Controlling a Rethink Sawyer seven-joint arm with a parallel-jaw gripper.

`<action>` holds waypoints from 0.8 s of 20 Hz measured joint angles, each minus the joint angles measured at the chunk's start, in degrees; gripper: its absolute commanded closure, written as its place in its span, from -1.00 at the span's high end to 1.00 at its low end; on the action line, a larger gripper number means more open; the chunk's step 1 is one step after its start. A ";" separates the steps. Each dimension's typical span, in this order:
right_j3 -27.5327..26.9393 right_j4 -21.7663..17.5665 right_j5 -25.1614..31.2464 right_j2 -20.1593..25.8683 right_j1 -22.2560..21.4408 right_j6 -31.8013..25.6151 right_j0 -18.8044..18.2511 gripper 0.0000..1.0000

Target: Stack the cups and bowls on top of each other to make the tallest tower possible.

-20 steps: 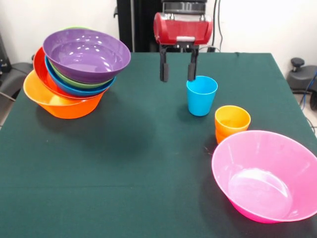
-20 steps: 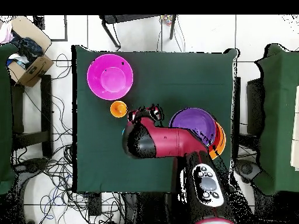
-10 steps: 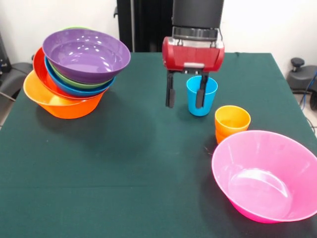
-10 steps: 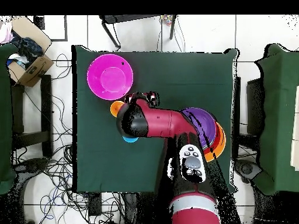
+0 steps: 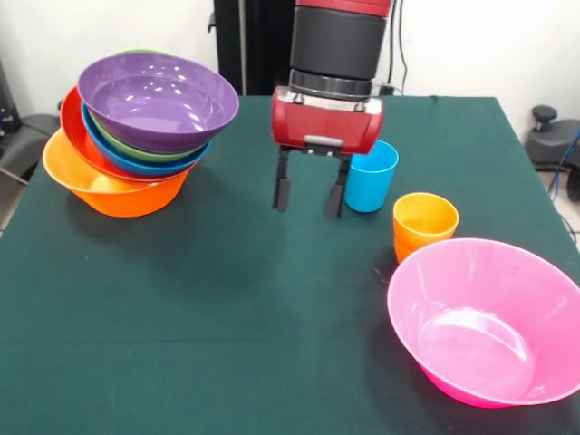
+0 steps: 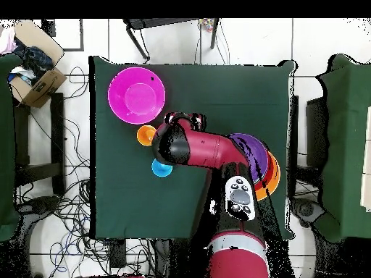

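Note:
My gripper point(image 5: 308, 193) hangs open and empty well above the green table point(image 5: 181, 344), its fingers point(image 5: 282, 192) pointing down. A blue cup point(image 5: 372, 177) stands upright right beside its right finger in the front view. Nested orange cups point(image 5: 424, 225) stand further right, close to a big pink bowl point(image 5: 485, 322) at the front right. At the back left leans the tower, with a purple bowl point(image 5: 159, 100) on top and the big orange bowl point(image 5: 113, 186) as its base. In the overhead view the arm covers part of the purple bowl point(image 6: 250, 147); the blue cup point(image 6: 161, 168), orange cups point(image 6: 146, 135) and pink bowl point(image 6: 136, 95) show.
Green, blue and red-orange bowls sit nested between the purple bowl and the orange base. The stack tilts toward the table's middle. Chairs and a cardboard box point(image 6: 32, 79) stand on the floor around the table.
The gripper has come down and forward, moving farther out in front of the blue cup. It stayed open and the cup has not moved.

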 measured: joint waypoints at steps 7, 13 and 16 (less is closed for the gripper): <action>-0.26 0.24 0.01 -0.69 0.79 1.20 -0.01 1.00; -1.61 1.96 0.97 -1.67 1.20 1.44 0.95 1.00; -3.99 4.15 2.66 -4.03 2.44 2.25 3.09 1.00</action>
